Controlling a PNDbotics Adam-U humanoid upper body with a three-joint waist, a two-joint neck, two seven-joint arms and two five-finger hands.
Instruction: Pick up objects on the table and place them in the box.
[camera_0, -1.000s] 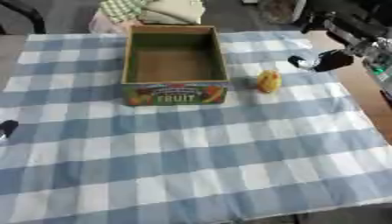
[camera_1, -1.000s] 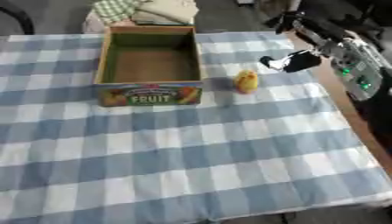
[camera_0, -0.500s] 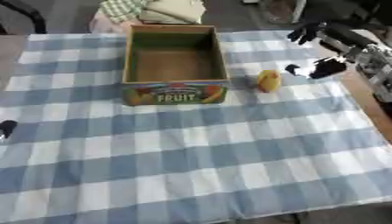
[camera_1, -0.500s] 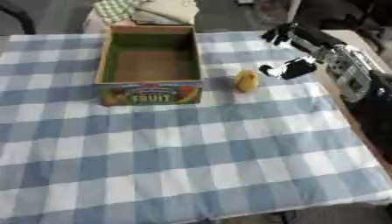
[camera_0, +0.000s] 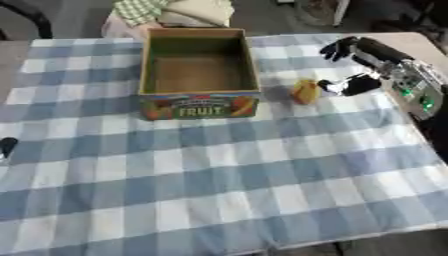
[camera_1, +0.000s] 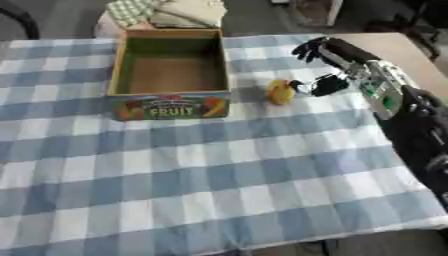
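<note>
A small yellow-orange object (camera_0: 305, 92) lies on the checked cloth just right of the fruit box (camera_0: 198, 106), an open cardboard box with nothing visible inside. My right hand (camera_0: 357, 65) hovers right beside the object, open, its thumb close to the object's right side and its fingers spread above. Only a dark tip of my left hand (camera_0: 6, 147) shows at the left edge.
A blue-and-white checked cloth (camera_0: 219, 185) covers the table. Folded cloths (camera_0: 179, 11) sit behind the box on a stool. Bare wooden table (camera_1: 389, 46) shows at the far right.
My right hand has moved left toward the yellow object, ending close beside it. The box and object have not moved.
</note>
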